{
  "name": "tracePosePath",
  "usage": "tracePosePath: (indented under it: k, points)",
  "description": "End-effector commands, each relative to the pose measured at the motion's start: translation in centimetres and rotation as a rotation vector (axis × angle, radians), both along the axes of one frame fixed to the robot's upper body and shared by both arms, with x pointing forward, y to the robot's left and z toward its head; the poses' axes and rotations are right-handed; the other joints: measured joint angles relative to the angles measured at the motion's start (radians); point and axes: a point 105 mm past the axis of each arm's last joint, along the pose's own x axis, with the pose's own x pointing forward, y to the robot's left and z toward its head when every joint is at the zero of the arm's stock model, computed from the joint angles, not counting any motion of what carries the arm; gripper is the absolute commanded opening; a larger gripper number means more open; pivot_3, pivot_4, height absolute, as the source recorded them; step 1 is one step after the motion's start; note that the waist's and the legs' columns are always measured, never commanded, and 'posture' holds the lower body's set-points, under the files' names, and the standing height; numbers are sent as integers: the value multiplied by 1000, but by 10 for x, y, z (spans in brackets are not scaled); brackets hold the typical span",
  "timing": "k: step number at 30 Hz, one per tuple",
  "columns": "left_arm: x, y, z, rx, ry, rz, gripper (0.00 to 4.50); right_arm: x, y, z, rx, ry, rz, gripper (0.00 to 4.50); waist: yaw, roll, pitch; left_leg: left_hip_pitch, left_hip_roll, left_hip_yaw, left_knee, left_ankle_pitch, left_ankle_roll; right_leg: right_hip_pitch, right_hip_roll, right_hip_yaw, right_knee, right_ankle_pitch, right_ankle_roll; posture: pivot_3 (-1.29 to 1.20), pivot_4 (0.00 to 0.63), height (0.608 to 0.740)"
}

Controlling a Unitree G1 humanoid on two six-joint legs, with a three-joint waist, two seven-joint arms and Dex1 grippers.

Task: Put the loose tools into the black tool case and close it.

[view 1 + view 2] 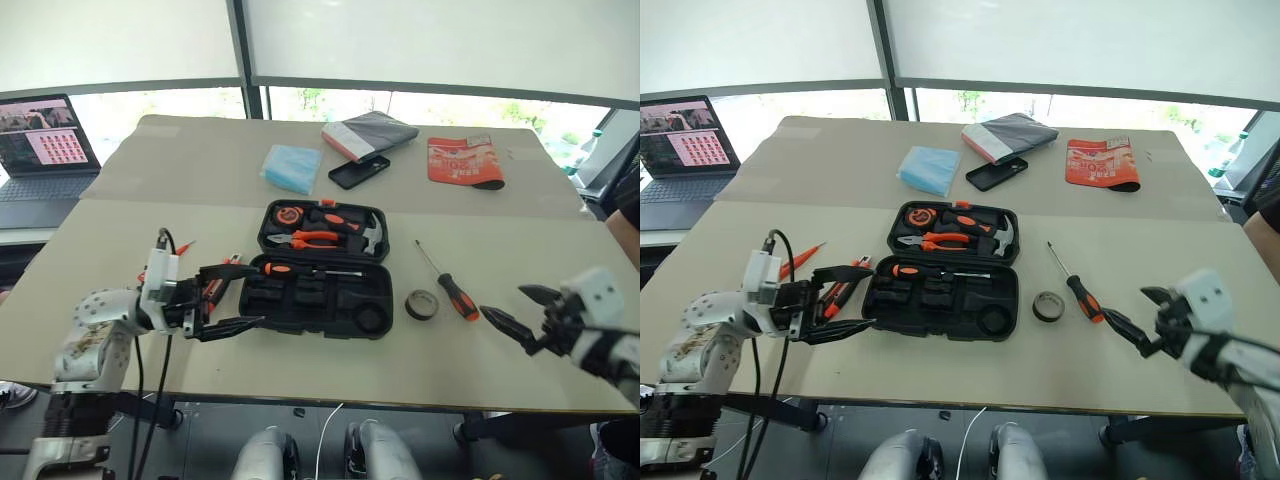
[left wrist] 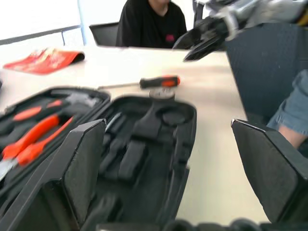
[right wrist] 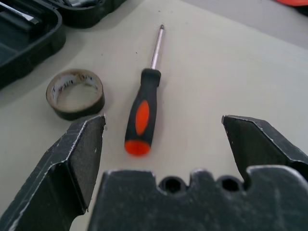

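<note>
The left gripper (image 1: 228,297) hangs level above the worktop (image 1: 150,200), pointing across toward the robot's right, its two black fingers spread wide and holding nothing. Just past its fingertips lies the black tool case (image 1: 318,268), open flat, its long axis running left to right; the far half holds orange-handled pliers (image 1: 305,239), a hammer (image 1: 368,232) and a tape measure (image 1: 289,213), and the near half shows dark moulded slots with one orange-black screwdriver in the case (image 1: 300,269) lying along its far edge, tip toward the robot's right. Beside the left gripper, on its far side, a cluster of orange-black tools (image 1: 840,287) rests on the worktop, and a thin orange screwdriver (image 1: 798,259) lies slanted a little further left. The right gripper (image 3: 163,132) is tilted downward toward the worktop, aiming forward and to the left, with its fingers likewise wide apart and empty. Ahead of it, between its fingers in the wrist view, lies the loose screwdriver (image 3: 142,111): black handle with an orange inlay and orange butt, the butt toward the gripper and the metal shaft pointing away, angled toward the far left. Just beside its handle, on the case side, the small dark tape roll (image 3: 75,93) lies flat, its pale inner ring facing up.
</note>
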Motion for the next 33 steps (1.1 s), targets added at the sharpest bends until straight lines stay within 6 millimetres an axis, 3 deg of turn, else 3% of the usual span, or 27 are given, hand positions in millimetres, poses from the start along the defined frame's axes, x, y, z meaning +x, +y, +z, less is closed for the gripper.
tracePosePath:
  k: [1,6,9,11,17,21,24,26,30,33]
  points:
    - [-5,-14,18,-56,-75,-29,4483,12,0,-15,22,187,-69,4500,4,0,0,-1,0,0,0,0,0,-1,0,-1,0,0,0,0,150,740]
    - [-10,-25,26,-79,-97,-54,4483,31,14,-24,-30,260,-43,4500,9,0,0,-2,-1,0,1,0,0,-1,1,-2,0,0,0,0,150,740]
    - [-12,-27,28,-85,-91,-58,4500,35,12,-29,-72,277,-66,3791,10,0,0,-2,-1,0,1,0,0,-1,1,-2,0,0,1,0,150,740]
    - [-12,-27,29,-86,-87,-58,4500,39,10,-29,-77,262,-80,2977,10,0,0,-3,-1,0,1,1,-1,-1,1,-3,0,0,1,0,150,740]
    - [-14,-26,24,-70,-52,-62,4500,46,5,-23,-79,196,-107,1081,9,0,0,-3,-1,1,1,3,-6,-1,1,-2,0,0,2,0,150,740]
    - [-14,-20,22,-59,-30,-45,4500,56,-1,2,-118,27,-60,1015,7,0,0,-3,-1,1,1,4,-6,-1,2,-2,0,0,2,0,150,740]
    - [-7,-1,20,-57,-7,51,4500,61,36,46,-199,-189,245,1015,2,1,1,-3,-1,1,1,4,-6,-2,2,-2,0,0,2,0,150,740]
    - [-5,12,14,-38,6,108,4500,57,70,58,-241,-230,459,1015,-10,1,1,-2,-1,1,1,3,-5,-2,3,-1,0,0,2,0,150,740]
    - [-8,34,3,15,22,211,4500,51,143,63,-312,-199,786,1015,-28,1,1,-1,3,1,0,1,-2,-2,3,-2,0,0,2,0,150,740]
    - [-12,46,-8,91,23,259,4500,53,168,51,-353,-115,861,1015,-23,1,2,-1,5,0,-1,3,-8,-3,4,-3,1,-1,0,0,150,740]
